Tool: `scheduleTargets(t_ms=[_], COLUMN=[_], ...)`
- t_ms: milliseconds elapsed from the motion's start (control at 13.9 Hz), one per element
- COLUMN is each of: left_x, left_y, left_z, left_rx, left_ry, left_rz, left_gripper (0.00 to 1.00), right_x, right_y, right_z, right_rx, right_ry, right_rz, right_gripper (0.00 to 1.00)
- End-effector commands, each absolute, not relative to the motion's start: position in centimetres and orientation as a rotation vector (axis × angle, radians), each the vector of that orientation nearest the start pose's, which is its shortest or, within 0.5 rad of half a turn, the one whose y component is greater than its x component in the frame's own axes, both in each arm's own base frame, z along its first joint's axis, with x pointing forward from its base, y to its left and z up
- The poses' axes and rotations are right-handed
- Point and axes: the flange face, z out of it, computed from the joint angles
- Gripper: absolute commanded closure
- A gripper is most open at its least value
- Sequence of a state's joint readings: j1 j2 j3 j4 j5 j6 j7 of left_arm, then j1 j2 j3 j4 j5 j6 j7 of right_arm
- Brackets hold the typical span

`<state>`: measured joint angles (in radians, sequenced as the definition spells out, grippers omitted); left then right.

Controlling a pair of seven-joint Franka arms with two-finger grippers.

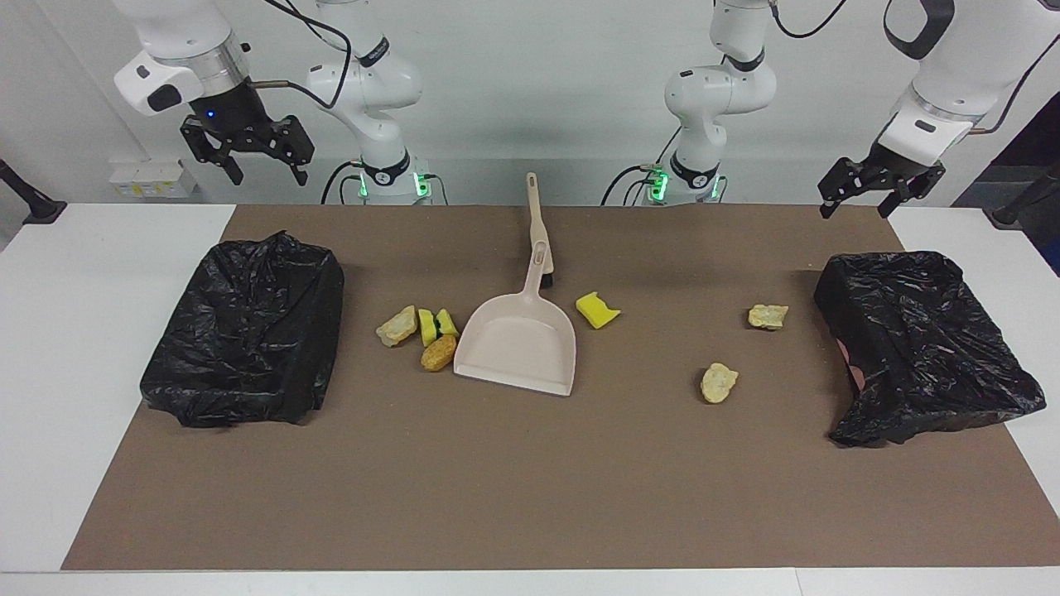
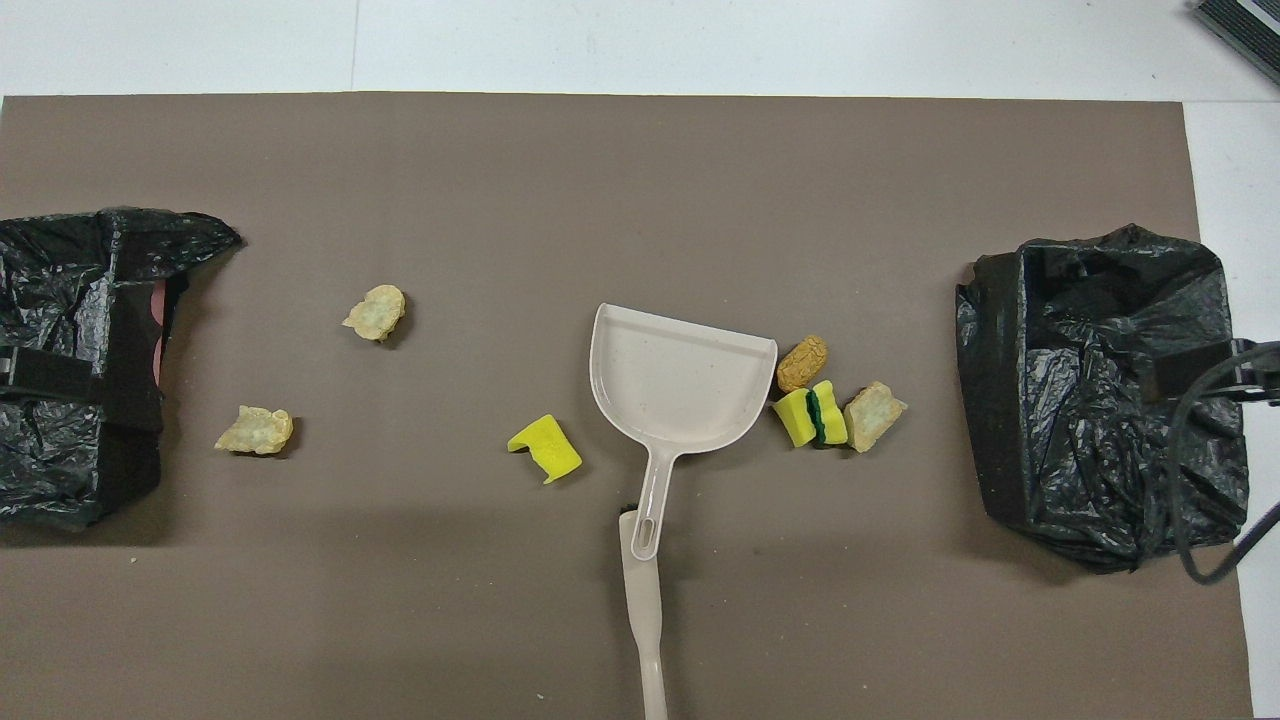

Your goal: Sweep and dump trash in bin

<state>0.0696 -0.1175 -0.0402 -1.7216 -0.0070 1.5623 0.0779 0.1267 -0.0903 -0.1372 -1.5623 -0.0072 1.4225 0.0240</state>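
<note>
The beige dustpan (image 1: 517, 343) lies flat mid-table, its handle toward the robots; it also shows in the overhead view (image 2: 680, 380). A beige brush handle (image 1: 537, 217) lies under the dustpan's handle. Trash: a pale beige lump (image 1: 397, 325), a yellow-green sponge piece (image 1: 436, 324) and an orange-brown nugget (image 1: 439, 353) cluster beside the dustpan, toward the right arm's end. Another yellow sponge piece (image 1: 598, 310) lies beside it toward the left arm's end. Two beige lumps (image 1: 768, 315) (image 1: 719, 382) lie nearer the left arm's bin. My right gripper (image 1: 267, 170) and left gripper (image 1: 857, 207) hang open and empty, raised near the robots.
A black-bag-lined bin (image 1: 244, 331) stands at the right arm's end and another (image 1: 919, 343) at the left arm's end. A brown mat (image 1: 530, 480) covers the table. Cables hang over the right arm's bin in the overhead view (image 2: 1200, 480).
</note>
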Motion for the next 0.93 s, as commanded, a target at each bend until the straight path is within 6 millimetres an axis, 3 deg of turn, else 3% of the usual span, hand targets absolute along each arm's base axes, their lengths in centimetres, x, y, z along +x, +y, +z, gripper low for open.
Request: scheduleTargets(t_ms=[0, 503, 647, 863], left_x=[50.9, 50.2, 49.7, 47.3], left_y=[1.0, -0.1, -4.7, -10.6], left_z=[61.7, 60.6, 59.5, 58.4], left_rx=[-3.154, -3.157, -3.141, -3.120], left_ry=[0.089, 0.125, 0.248, 0.265], left_rz=[0.088, 0.147, 0.189, 0.206], left_gripper=[0.00, 0.00, 0.00, 0.00], right_x=[50.7, 50.7, 50.6, 50.6], right_y=[-1.7, -1.8, -1.8, -1.8], right_z=[66.2, 66.1, 66.1, 66.1], right_rx=[-3.144, -3.144, -3.143, -3.144], right_ry=[0.016, 0.018, 0.021, 0.021], right_rz=[0.057, 0.067, 0.072, 0.069], right_gripper=[0.00, 0.00, 0.00, 0.00])
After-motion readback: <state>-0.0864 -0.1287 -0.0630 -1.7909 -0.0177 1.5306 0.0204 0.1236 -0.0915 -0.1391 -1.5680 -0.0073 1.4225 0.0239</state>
